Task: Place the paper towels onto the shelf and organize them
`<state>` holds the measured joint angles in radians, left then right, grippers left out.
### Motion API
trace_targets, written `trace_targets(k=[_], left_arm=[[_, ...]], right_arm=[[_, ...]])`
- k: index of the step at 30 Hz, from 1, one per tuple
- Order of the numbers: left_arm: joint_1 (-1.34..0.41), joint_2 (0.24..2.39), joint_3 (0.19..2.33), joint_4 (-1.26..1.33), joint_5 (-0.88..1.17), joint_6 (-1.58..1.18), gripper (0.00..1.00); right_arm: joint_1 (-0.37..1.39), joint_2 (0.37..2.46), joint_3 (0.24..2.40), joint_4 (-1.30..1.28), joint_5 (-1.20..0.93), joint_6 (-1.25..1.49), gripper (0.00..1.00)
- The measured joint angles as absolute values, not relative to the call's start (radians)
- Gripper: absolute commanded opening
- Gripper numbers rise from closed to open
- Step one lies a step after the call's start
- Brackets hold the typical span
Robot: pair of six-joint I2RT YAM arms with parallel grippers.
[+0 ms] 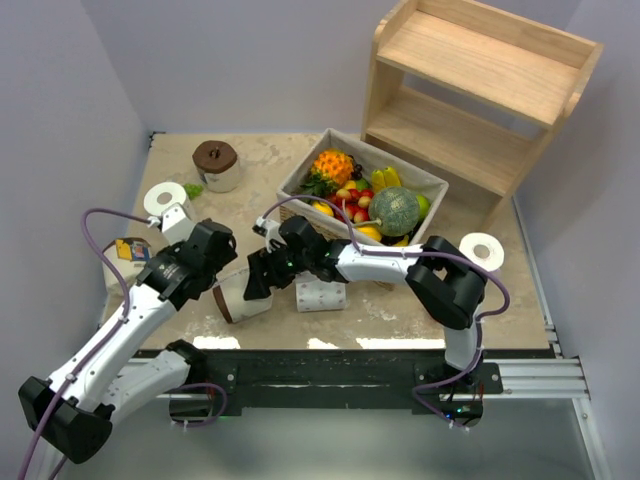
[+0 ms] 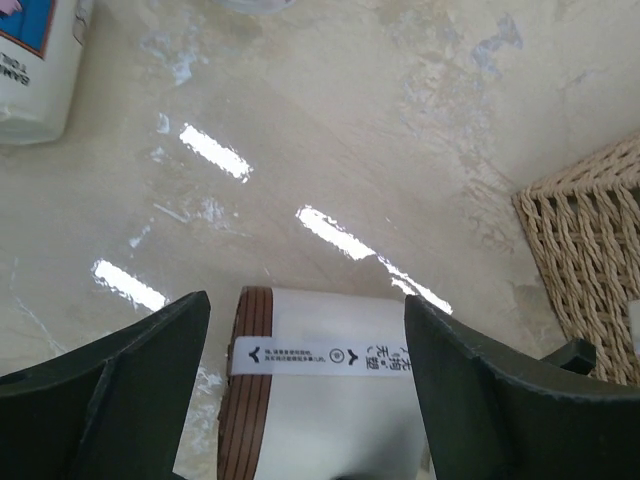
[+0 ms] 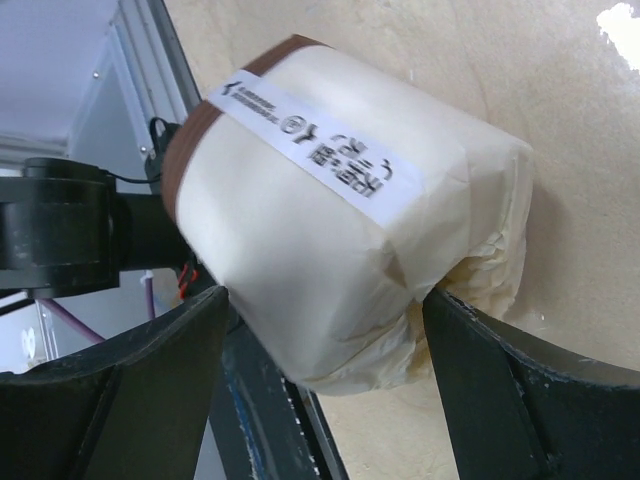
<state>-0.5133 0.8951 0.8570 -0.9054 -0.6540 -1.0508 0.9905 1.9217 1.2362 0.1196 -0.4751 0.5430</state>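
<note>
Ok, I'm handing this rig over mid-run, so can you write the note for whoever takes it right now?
Left gripper: open, fingers either side of the wrapped roll, not clamping it.
Right gripper: still open, closing around that same roll, not yet gripping it, near the table's front edge.
Other rolls, all on the table: near bare roll beside it, left bare roll, right bare roll, brown-topped roll, blue-labelled roll.
Shelf: both tiers empty.
Done: nothing placed.
Left: all six rolls onto the shelf.
</note>
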Motion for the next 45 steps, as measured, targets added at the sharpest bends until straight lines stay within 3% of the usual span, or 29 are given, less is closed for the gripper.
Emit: trace_targets(k=[4, 11, 17, 26, 36, 45], left_arm=[[-0.513, 0.91, 0.868, -0.907, -0.72, -1.028, 0.85], [-0.513, 0.915, 0.9, -0.871, -0.814, -0.953, 0.86], [-0.513, 0.953, 0.931, -0.773, -0.896, -0.844, 0.86], [-0.492, 1.024, 0.975, -0.653, -1.036, -0.709, 0.86], [-0.477, 0.89, 0.915, -0.595, -1.045, -0.66, 0.85], [-0.473, 0.817, 0.901, -0.561, -1.028, -0.642, 0.85]], right_arm=[[0.993, 1.947, 1.24, 0.118, -0.489, 0.546, 0.77], [0.995, 1.948, 1.243, 0.135, -0.519, 0.545, 0.57], [0.996, 1.948, 1.243, 0.157, -0.527, 0.54, 0.46], [1.004, 1.885, 1.256, 0.068, -0.428, 0.471, 0.42], [1.001, 1.718, 1.388, -0.157, -0.166, 0.273, 0.39], [1.002, 1.648, 1.703, -0.458, 0.139, 0.014, 0.4]])
